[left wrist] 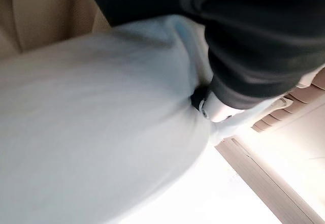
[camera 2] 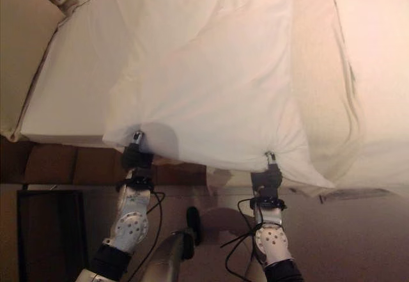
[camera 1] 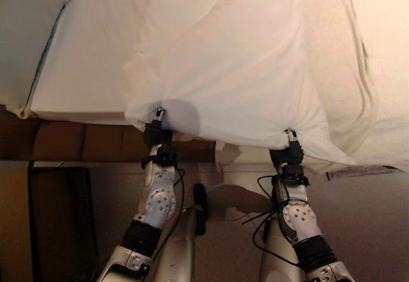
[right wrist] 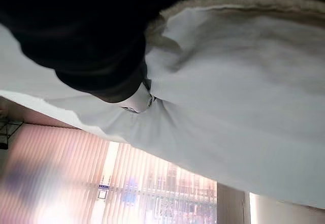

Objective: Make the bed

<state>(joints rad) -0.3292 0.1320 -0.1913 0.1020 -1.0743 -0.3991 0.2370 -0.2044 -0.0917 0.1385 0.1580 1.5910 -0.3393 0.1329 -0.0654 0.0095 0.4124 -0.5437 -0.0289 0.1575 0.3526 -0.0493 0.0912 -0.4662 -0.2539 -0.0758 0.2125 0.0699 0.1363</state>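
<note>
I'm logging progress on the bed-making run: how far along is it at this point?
Early to midway. In hand: the left hand and right hand each pinch the near edge of the white sheet, which bunches at both grips. Done: the sheet lies over much of the mattress. Left: the mattress's left part is bare, and the sheet is rumpled with folds on the right, so spreading and smoothing remain.
</note>
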